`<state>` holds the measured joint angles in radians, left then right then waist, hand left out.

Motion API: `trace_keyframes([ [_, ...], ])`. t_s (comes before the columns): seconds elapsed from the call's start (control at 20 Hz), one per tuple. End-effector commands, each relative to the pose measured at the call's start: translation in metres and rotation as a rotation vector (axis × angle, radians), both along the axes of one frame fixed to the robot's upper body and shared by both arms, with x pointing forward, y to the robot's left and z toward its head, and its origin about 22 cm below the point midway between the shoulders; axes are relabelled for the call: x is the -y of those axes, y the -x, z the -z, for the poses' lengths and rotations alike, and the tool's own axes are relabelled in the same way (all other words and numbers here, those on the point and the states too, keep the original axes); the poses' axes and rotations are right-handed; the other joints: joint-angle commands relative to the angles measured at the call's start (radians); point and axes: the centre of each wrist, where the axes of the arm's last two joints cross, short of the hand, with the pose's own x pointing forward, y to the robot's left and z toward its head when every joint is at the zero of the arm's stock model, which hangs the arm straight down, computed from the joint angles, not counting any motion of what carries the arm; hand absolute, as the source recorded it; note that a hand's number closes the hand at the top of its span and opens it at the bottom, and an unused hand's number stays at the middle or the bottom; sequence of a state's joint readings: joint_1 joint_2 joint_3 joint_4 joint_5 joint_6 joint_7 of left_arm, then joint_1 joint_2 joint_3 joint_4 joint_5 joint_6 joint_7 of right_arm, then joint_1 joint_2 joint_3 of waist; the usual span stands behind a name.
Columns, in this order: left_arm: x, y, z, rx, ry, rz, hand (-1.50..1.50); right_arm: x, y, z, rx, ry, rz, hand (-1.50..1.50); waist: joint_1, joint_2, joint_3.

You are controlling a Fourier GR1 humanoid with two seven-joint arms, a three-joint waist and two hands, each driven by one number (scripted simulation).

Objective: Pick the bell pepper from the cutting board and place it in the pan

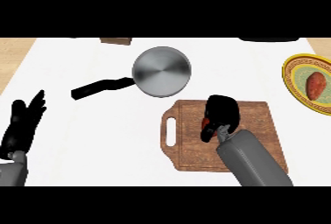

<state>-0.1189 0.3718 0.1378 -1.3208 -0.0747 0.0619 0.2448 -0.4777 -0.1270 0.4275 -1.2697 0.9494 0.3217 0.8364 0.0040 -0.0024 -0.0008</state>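
Head view: right hand (220, 114) hides bell pepper (205, 122).

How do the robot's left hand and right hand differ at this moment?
The right hand is over the cutting board, fingers curled round the red bell pepper; the left hand rests open near the view's left edge, fingers straight, holding nothing. The right hand is close to the pan; the left is close to its handle. Both are black hands on grey forearms.
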Motion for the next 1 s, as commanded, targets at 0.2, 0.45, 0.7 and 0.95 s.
trace_keyframes([
  [0.2, 0.011, -0.002, 0.016, 0.005, -0.003, -0.015, 0.00, 0.003, 0.036, -0.001, 0.052, -0.044, 0.103, 1.50, -0.015, 0.000, 0.000],
  [0.45, -0.003, 0.008, 0.006, -0.025, -0.001, -0.041, 0.00, -0.025, 0.077, 0.012, 0.087, -0.111, 0.480, 1.50, -0.028, -0.015, 0.001],
  [0.7, -0.014, 0.009, 0.005, -0.017, -0.012, -0.029, 0.00, -0.047, 0.096, -0.040, 0.465, -0.085, 0.423, 1.50, -0.025, -0.013, -0.001],
  [0.95, -0.002, -0.004, 0.003, 0.001, 0.002, -0.011, 0.00, -0.069, 0.110, -0.076, 0.719, -0.092, 0.341, 1.50, -0.010, -0.003, 0.000],
])
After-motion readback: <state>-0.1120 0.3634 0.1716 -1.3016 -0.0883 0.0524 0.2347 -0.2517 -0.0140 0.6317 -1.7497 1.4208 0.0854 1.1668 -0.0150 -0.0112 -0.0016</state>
